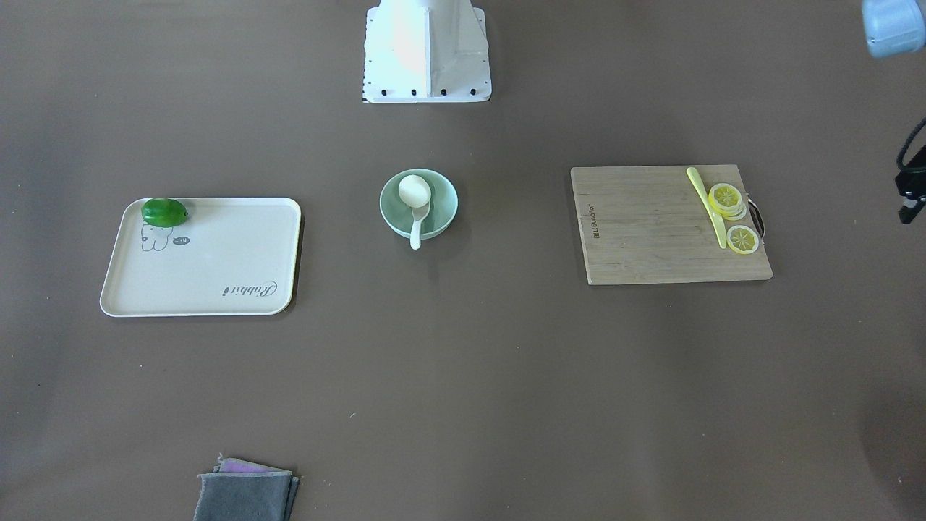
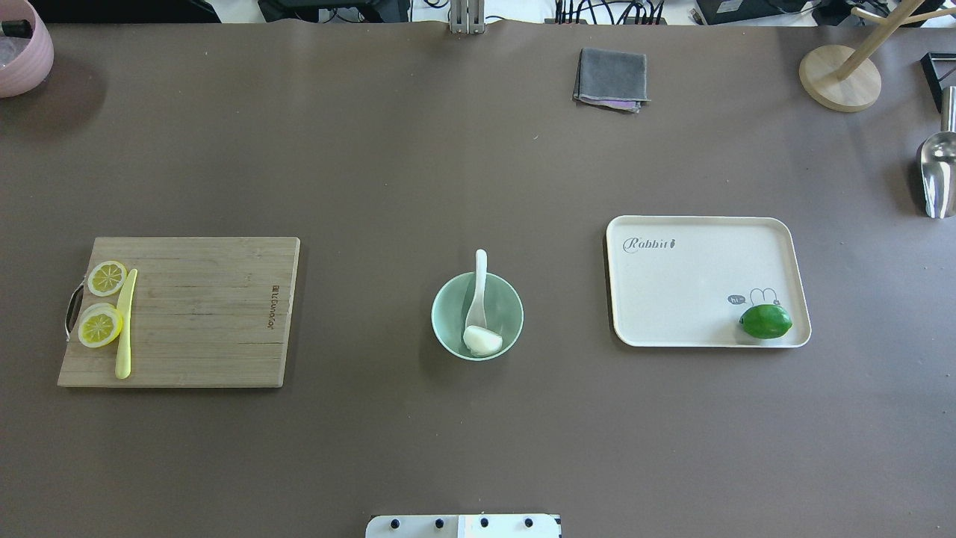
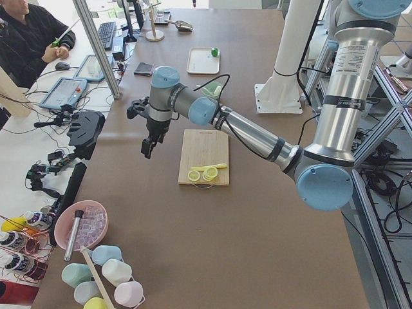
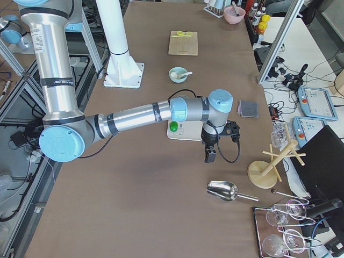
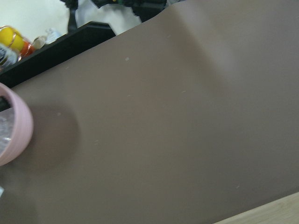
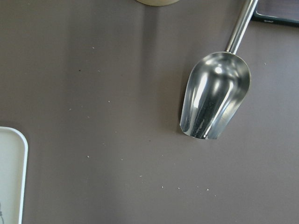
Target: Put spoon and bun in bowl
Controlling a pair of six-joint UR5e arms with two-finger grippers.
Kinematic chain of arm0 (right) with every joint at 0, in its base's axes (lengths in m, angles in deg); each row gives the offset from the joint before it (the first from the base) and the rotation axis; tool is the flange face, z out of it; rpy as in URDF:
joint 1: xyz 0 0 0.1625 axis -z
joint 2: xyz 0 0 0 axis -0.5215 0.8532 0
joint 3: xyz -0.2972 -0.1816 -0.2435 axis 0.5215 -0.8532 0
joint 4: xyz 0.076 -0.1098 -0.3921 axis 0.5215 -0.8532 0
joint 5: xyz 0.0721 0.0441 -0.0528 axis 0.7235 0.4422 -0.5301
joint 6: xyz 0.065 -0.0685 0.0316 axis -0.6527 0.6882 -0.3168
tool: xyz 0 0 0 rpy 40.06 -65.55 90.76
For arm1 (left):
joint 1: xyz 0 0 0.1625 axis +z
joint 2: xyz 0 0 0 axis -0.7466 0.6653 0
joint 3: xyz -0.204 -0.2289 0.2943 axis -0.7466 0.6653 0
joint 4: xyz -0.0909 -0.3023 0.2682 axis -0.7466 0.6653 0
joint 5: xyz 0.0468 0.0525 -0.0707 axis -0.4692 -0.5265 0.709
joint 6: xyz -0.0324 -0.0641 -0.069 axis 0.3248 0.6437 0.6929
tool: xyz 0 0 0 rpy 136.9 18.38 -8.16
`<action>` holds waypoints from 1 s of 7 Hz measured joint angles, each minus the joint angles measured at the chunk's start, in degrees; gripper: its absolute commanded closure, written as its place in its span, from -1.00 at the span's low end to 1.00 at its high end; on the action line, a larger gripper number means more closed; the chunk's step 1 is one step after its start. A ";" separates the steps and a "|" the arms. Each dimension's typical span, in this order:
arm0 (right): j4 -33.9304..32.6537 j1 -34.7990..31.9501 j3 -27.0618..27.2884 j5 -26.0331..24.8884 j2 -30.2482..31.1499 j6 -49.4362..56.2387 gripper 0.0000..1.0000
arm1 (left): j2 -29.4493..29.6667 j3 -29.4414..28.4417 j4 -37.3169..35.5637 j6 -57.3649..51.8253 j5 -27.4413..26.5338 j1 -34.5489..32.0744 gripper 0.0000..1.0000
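The pale mint-green bowl (image 1: 439,217) (image 2: 447,332) stands at the table's middle. The white bun (image 1: 414,190) (image 2: 482,340) lies inside it. The cream-white spoon (image 1: 417,224) (image 2: 478,288) rests in the bowl with its scoop by the bun and its handle over the rim. Both arms are far from the bowl. My left gripper (image 3: 147,149) hangs above the table's left end, beyond the cutting board. My right gripper (image 4: 209,155) hangs above the right end, past the tray. Neither wrist view shows fingers, so I cannot tell whether either is open or shut.
A wooden cutting board (image 2: 209,314) holds lemon slices (image 2: 101,325) and a yellow-green knife (image 2: 125,329). A cream tray (image 2: 702,224) holds a green lime (image 2: 765,321). A grey cloth (image 2: 611,78), a metal scoop (image 6: 215,100), a pink bowl (image 2: 22,48) and a wooden stand (image 2: 829,78) sit at the edges.
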 measured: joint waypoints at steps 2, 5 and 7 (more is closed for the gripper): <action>2.47 -0.81 -1.61 0.29 3.04 -0.01 -1.00 | -5.01 -3.65 1.80 -0.80 1.09 -4.67 -0.96; 8.21 -0.93 -4.56 0.59 5.03 -0.45 -1.00 | -8.46 -6.73 1.89 -0.24 1.82 -7.75 -0.96; 8.35 -1.10 -4.66 0.58 5.05 -0.68 -1.00 | -9.60 -7.74 1.72 -0.24 3.58 -10.09 -0.96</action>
